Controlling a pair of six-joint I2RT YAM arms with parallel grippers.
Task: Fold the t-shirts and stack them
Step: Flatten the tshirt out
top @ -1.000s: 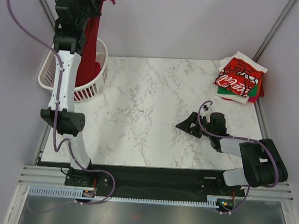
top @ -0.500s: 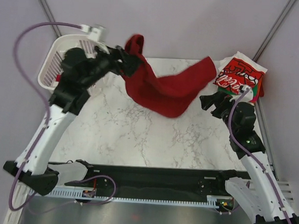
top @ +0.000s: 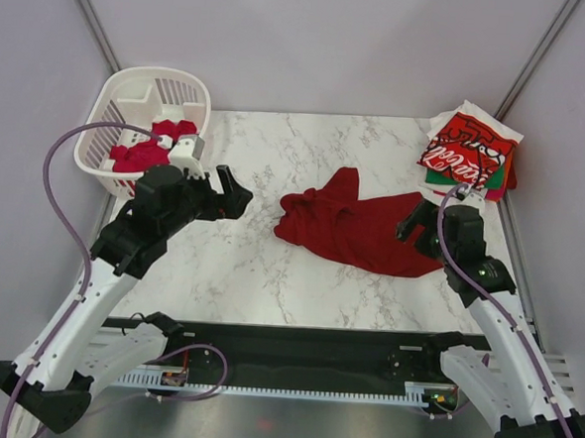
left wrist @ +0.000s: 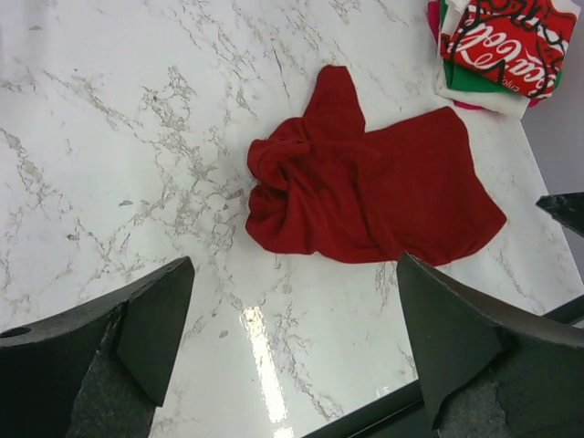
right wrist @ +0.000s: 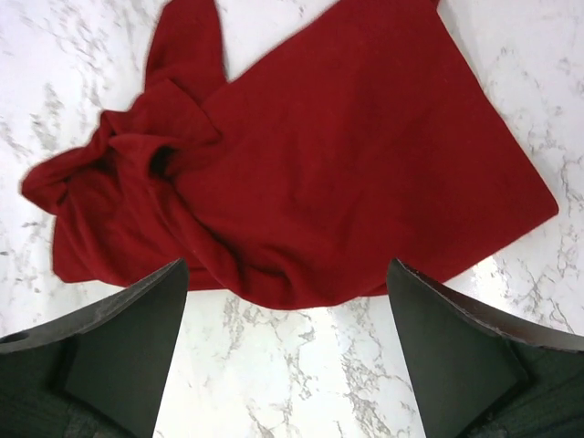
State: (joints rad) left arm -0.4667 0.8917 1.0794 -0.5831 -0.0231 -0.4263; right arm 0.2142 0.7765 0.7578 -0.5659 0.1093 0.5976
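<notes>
table: white marble top, everything below sits on it
loose t-shirt: plain dark red, crumpled right of the table's middle, left part bunched, right part flat
basket: white slotted plastic, far left corner, red cloth heaped inside
folded stack: far right corner, Coca-Cola tee on top, green and white layers beneath
left gripper: jaws spread wide, empty, left of the loose t-shirt, apart from it
right gripper: jaws spread wide, empty, over the loose t-shirt's right edge

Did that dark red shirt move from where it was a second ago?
Yes. It hung above the white basket; now the dark red t-shirt lies crumpled on the marble table, to the right of the basket, near the folded stack.
</notes>
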